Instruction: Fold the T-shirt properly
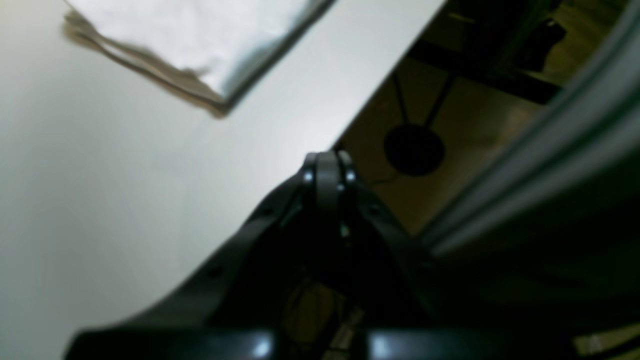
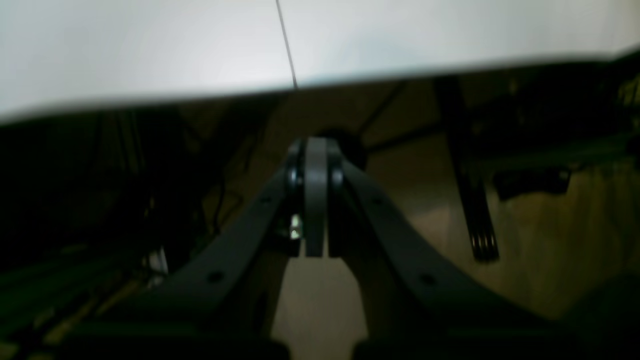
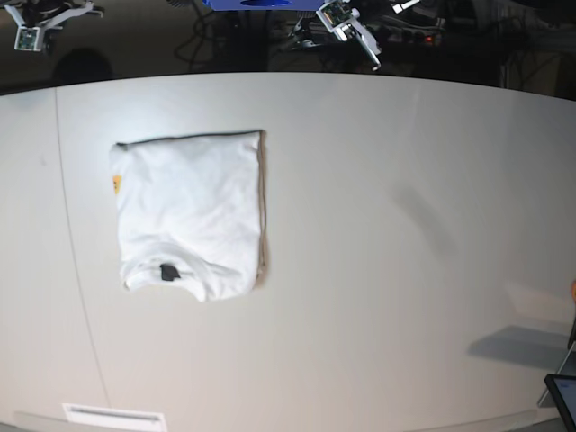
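No readable text, not even on the T-shirt's (image 3: 189,216) dark neck label (image 3: 168,272).

Both wrist views are dim and blurred, while the base view is bright, with bowed edges.

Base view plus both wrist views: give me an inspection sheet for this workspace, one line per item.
Surface: white table, a thin seam line near one side.
Job's things: T-shirt lies folded into a compact rectangle, dark neck label showing, a bit of orange print at one edge.
Clutter: white strip label at the table edge; a screen corner.
Grippers: left gripper shut, empty, off the shirt; right gripper shut, empty, beyond the table edge.
Cables: some on the dark floor, blurred.
Surroundings: dark floor, stand legs, a round base.
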`<action>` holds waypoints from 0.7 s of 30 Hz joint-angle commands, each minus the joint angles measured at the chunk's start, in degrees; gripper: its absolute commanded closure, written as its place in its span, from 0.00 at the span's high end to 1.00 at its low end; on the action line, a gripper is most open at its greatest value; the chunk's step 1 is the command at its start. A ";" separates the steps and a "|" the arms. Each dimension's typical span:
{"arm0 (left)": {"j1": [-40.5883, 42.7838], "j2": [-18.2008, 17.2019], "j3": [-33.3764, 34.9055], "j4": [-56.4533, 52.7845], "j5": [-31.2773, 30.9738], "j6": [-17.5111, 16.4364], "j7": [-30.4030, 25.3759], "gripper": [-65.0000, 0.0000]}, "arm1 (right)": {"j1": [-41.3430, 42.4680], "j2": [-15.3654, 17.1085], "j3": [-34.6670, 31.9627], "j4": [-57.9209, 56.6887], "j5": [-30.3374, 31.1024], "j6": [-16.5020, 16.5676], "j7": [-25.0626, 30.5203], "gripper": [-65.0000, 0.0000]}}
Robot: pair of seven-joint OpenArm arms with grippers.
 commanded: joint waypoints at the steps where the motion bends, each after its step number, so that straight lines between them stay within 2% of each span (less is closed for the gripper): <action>1: 0.94 -0.11 0.06 -1.72 -0.19 0.21 -0.95 0.00 | -0.57 0.48 0.17 -1.19 -0.72 -0.37 -1.12 0.00; 4: 0.59 0.95 0.06 -11.21 -0.72 0.21 -0.95 0.00 | 1.45 1.71 -3.35 -10.59 -3.09 -0.37 -4.99 0.00; 7: -3.19 4.29 -0.02 -24.49 -0.72 0.21 -0.42 0.00 | 6.29 6.46 -12.58 -28.00 -6.52 -0.37 -5.34 0.00; 9: -6.71 6.48 -0.02 -33.10 -0.72 0.21 2.83 0.00 | 11.65 9.10 -18.47 -41.19 -8.63 -0.37 -5.34 0.00; 12: -13.39 10.18 -0.02 -45.68 -0.81 0.21 9.07 0.00 | 21.14 11.12 -24.89 -63.17 -9.33 -0.37 -4.29 0.00; 17: -26.40 15.89 -0.11 -68.09 -2.04 0.47 18.92 0.00 | 37.58 12.26 -35.52 -94.64 -9.33 -0.64 8.28 0.00; 21: -39.06 19.32 -0.02 -89.81 -9.51 1.09 19.89 0.00 | 46.46 12.08 -44.23 -105.19 -9.42 -0.64 12.24 0.01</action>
